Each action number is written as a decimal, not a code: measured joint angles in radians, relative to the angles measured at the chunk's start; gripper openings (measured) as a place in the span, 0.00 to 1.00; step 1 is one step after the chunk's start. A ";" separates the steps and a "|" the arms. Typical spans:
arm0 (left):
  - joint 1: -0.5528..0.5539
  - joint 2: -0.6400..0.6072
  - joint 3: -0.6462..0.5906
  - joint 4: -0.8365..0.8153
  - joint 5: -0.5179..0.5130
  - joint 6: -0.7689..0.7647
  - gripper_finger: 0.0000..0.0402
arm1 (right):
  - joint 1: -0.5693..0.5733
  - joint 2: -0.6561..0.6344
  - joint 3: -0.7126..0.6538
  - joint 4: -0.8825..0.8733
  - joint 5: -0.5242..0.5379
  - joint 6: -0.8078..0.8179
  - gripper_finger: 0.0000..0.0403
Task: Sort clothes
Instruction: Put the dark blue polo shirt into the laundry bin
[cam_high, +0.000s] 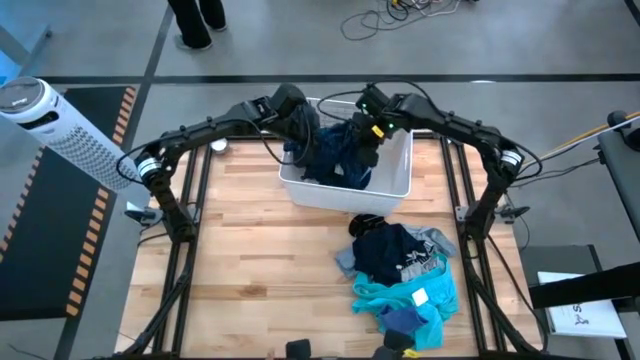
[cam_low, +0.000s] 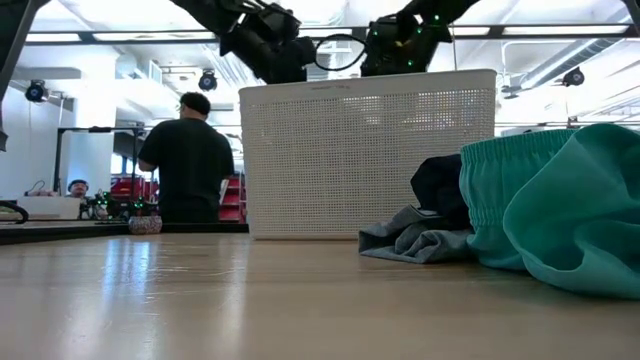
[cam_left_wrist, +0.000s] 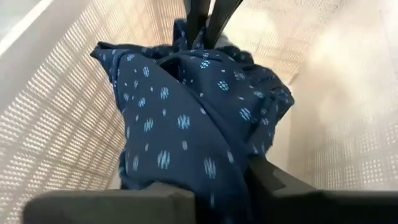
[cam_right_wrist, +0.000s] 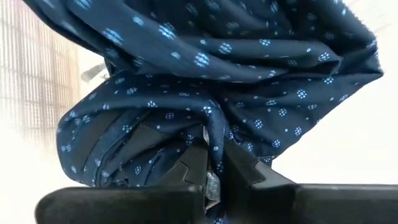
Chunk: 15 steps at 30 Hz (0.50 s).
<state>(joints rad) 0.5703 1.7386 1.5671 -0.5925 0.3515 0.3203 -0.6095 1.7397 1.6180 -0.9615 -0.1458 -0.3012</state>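
Observation:
A white plastic basket (cam_high: 345, 190) stands at the table's far middle, with a dark navy dotted garment (cam_high: 335, 150) inside it. My left gripper (cam_high: 305, 130) reaches into the basket from the left and is shut on that garment (cam_left_wrist: 180, 124). My right gripper (cam_high: 367, 148) reaches in from the right and is shut on the same garment (cam_right_wrist: 205, 81). In front of the basket, a pile lies on the table. It holds a dark garment (cam_high: 385, 248), grey cloth (cam_high: 432, 245), a teal garment with a white label (cam_high: 410, 298) and a small purple-blue piece (cam_high: 403, 320). In the low view the basket wall (cam_low: 370, 150) hides both sets of fingers. My left gripper holds a bunched part of the navy garment (cam_left_wrist: 221, 180) between its two fingers, several layers thick. The fingers slant down into the basket from the table's left. The garment stretches away toward the other gripper, inside the basket. My right gripper pinches a gathered fold of the navy garment (cam_right_wrist: 214, 158) between its two fingers. The fingers slant down into the basket from the table's right. The cloth bunches in folds beyond the fingers, inside the basket.
The basket's walls enclose both grippers closely. The clothes pile fills the near right of the table, and bare wood (cam_high: 250, 260) lies to its left. A white perforated cylinder (cam_high: 60, 120) lies beyond the table's left edge. A person (cam_low: 190, 160) stands in the room behind.

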 joint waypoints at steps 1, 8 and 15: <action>-0.001 0.000 -0.007 0.003 0.000 -0.003 0.18 | 0.000 0.000 -0.004 -0.002 0.009 0.000 0.05; -0.011 -0.001 -0.013 0.040 -0.002 -0.033 0.45 | 0.000 -0.009 0.050 -0.032 0.036 0.016 0.24; -0.026 -0.014 0.064 0.042 -0.067 -0.041 0.66 | 0.000 -0.024 0.212 -0.103 0.041 0.041 0.45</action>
<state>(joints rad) 0.5440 1.7246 1.6313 -0.5505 0.2844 0.2798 -0.6090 1.7156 1.8303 -1.0642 -0.1047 -0.2604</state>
